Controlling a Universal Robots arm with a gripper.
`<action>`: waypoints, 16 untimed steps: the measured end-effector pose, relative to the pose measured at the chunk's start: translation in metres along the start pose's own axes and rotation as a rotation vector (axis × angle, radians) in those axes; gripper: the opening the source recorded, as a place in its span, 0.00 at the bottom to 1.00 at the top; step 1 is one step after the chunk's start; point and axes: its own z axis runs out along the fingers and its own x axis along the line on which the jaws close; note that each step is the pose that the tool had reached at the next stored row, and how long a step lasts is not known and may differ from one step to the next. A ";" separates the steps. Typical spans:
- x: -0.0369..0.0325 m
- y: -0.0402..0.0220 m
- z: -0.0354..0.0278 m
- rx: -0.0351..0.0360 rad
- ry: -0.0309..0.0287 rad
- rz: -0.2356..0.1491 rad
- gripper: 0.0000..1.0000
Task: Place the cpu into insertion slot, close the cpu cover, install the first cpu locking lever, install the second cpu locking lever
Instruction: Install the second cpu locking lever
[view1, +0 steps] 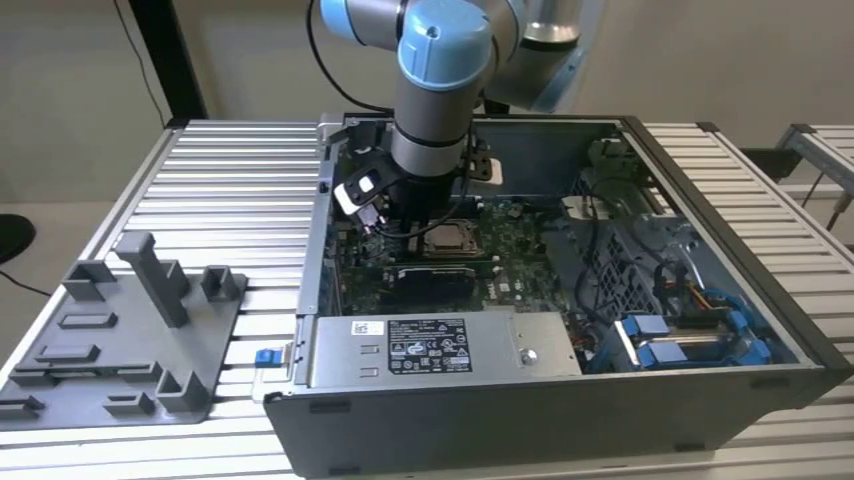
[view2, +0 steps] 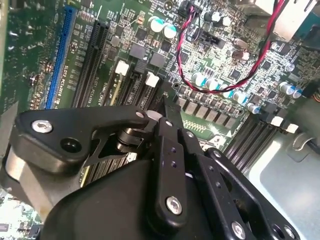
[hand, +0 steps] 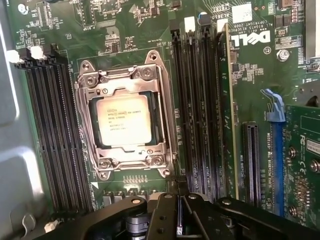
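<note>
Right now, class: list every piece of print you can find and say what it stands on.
Label on the power supply: too small to read.
Print on the cpu: too small.
White lettering on the motherboard: upright, reads "DELL".

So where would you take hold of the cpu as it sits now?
Nowhere easily yet: the cpu lies flat with the cpu cover framing its edges, leaving just the top face bare. With the cover raised, pinching two opposite edges from straight above would probably suit its thin, flat shape.
</note>
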 end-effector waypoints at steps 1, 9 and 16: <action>0.0000 -0.0002 -0.0011 0.0005 -0.0048 0.001 0.00; 0.0019 -0.0004 -0.0022 -0.0047 -0.0628 0.005 0.00; 0.0052 -0.0025 -0.0239 -0.0030 -0.0655 0.005 0.00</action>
